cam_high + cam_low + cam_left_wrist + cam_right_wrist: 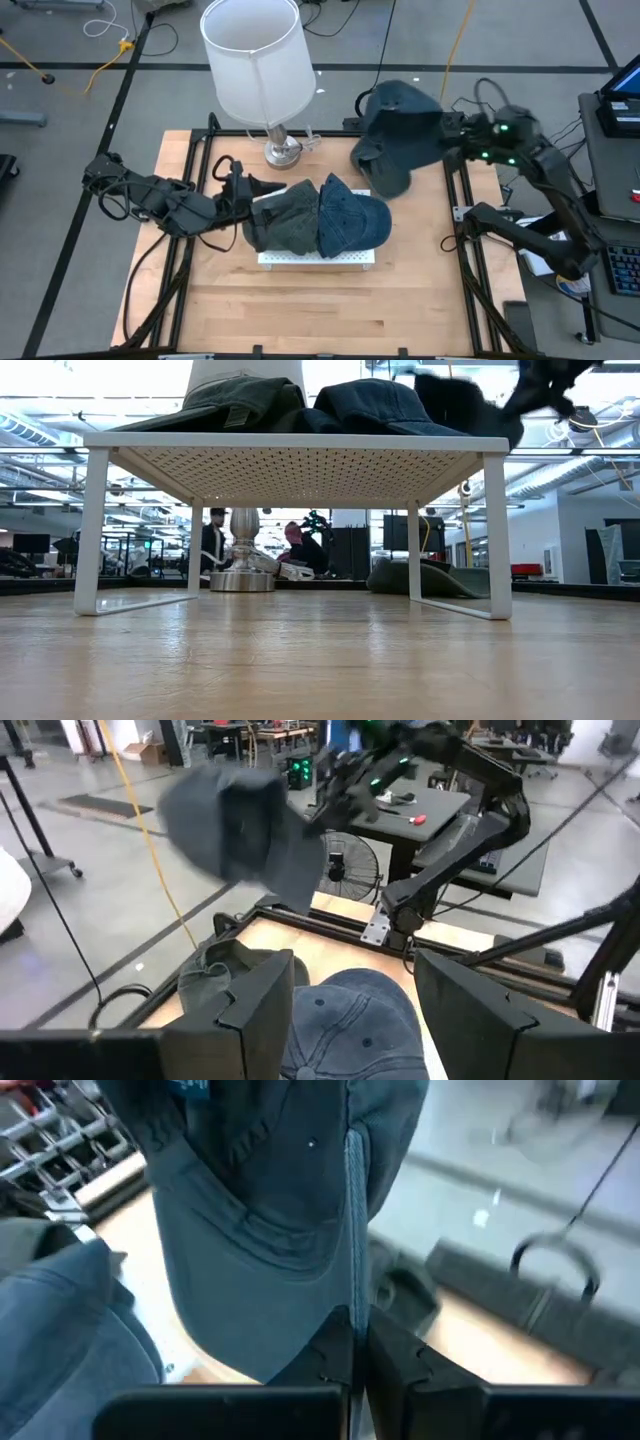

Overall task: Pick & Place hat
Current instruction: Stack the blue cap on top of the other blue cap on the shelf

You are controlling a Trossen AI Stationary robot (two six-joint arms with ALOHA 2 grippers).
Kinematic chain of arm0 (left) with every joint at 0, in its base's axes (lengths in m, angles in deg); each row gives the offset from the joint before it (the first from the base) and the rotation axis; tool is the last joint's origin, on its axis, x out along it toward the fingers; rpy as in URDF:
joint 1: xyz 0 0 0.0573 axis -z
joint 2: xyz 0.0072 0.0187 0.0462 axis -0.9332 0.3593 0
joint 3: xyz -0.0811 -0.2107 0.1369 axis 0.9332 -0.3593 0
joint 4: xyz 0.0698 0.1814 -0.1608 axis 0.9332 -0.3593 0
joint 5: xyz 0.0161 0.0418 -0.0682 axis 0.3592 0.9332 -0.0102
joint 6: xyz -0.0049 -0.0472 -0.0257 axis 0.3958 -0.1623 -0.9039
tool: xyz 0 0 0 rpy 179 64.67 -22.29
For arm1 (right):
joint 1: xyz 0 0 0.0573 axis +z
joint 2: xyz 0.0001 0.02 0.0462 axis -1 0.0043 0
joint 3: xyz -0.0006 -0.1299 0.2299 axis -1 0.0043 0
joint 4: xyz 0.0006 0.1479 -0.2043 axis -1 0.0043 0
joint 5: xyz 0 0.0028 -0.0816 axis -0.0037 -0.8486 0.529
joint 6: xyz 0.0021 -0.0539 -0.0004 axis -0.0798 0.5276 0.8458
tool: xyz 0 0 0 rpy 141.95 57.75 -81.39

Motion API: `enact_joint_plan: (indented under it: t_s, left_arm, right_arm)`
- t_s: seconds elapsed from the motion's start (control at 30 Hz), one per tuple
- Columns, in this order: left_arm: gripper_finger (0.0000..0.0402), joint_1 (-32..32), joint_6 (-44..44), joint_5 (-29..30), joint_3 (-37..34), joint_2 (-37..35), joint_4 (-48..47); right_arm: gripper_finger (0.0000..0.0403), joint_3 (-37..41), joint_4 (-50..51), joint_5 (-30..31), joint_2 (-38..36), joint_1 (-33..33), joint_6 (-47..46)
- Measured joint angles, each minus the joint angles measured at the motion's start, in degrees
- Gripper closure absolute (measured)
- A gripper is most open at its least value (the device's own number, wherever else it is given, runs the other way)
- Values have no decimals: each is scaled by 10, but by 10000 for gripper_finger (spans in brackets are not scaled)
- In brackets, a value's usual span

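A dark blue hat (395, 135) hangs in the air over the table's far right corner, and my right gripper (447, 128) is shut on it. In the low view it shows dark at the top right (468, 405). On the white rack (318, 258) at mid-table lie a grey-green hat (283, 222) and a blue denim hat (352, 218), side by side. My left gripper (248, 192) stands open at the rack's left end, above the grey-green hat (225, 975), with nothing between its fingers. My right gripper pinches an edge of the hat's cloth (353, 1305) between its two shut fingers, which come from the table's right side, slanting a little downward. The hat is lifted clear of the table and rack, and its brim (245, 1295) spreads out beyond the fingers.
A lamp with a white shade (255, 60) and metal base (283, 150) stands at the table's far edge, left of the held hat. Something dark and flat (430, 578) lies on the table behind the rack's right legs. Bare wood lies toward the near edge (320, 310).
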Motion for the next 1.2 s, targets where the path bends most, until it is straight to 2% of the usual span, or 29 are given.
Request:
enact_joint_plan:
  t_s: [0.17, 0.43, 0.6, 0.93, 1.0, 1.1, 1.2]
  left_arm:
    - [188, -14, -71, -2, 0, 0, 0]
    - [188, -42, -171, -50, 0, 0, 8]
    - [188, -52, -176, -83, 0, 0, 23]
    - [188, -56, -190, -83, 0, 0, 33]
    - [188, -56, -190, -83, 0, 0, 35]
    - [188, -56, -190, -83, 0, 0, 40]
    - [188, -56, -178, -83, 0, 0, 52]
  right_arm:
    - [402, -69, 6, 42, -21, 18, 49]
    - [402, -141, -14, 137, -44, 31, 140]
    - [402, -155, -104, 134, -47, 31, 196]
    - [402, -155, -258, 132, -39, 31, 313]
    - [402, -155, -289, 117, -32, 31, 328]
    - [402, -155, -341, 38, -14, 31, 328]
    - [402, -155, -387, -30, 13, 31, 287]
